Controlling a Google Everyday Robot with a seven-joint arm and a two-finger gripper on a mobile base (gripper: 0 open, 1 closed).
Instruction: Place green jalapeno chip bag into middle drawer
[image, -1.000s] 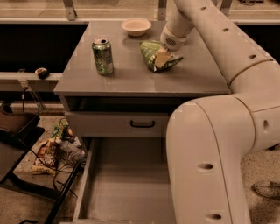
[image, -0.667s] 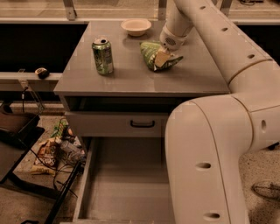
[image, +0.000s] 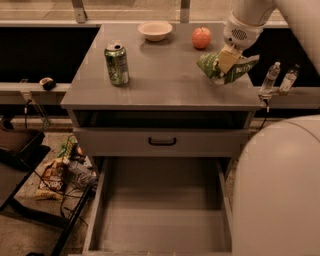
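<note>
The two-finger gripper (image: 227, 61), tan pads on a smooth white wrist housing, sits at 2 o'clock in the camera view, over the right edge of the cabinet top. Its fingers are clamped on the small, crumpled, shiny foil green jalapeno chip bag (image: 243, 69). The bag's creased ends with white lettering stick out on both sides of the fingers. Whether the bag's lower edge touches the surface cannot be told. The flat matte grey cabinet top (image: 165, 80) also carries three items. A cylindrical green metal soda can (image: 116, 62) stands upright at 10 o'clock. A shallow round pale bowl (image: 155, 30) is at 12 o'clock, and a round orange-red fruit (image: 201, 37) lies just right of the bowl at 1 o'clock. Below the top is a shut grey drawer front with a black handle (image: 162, 141). Under it, at 6 o'clock, the wide grey middle drawer (image: 160, 220) stands pulled out, showing a bare flat floor and low side walls. Two clear plastic bottles (image: 270, 76) stand at 3 o'clock beyond the cabinet. Loose wrappers and cables (image: 60, 170) lie on the floor at 8 o'clock. The robot's rounded white arm casing (image: 280, 190) fills 4 o'clock.
</note>
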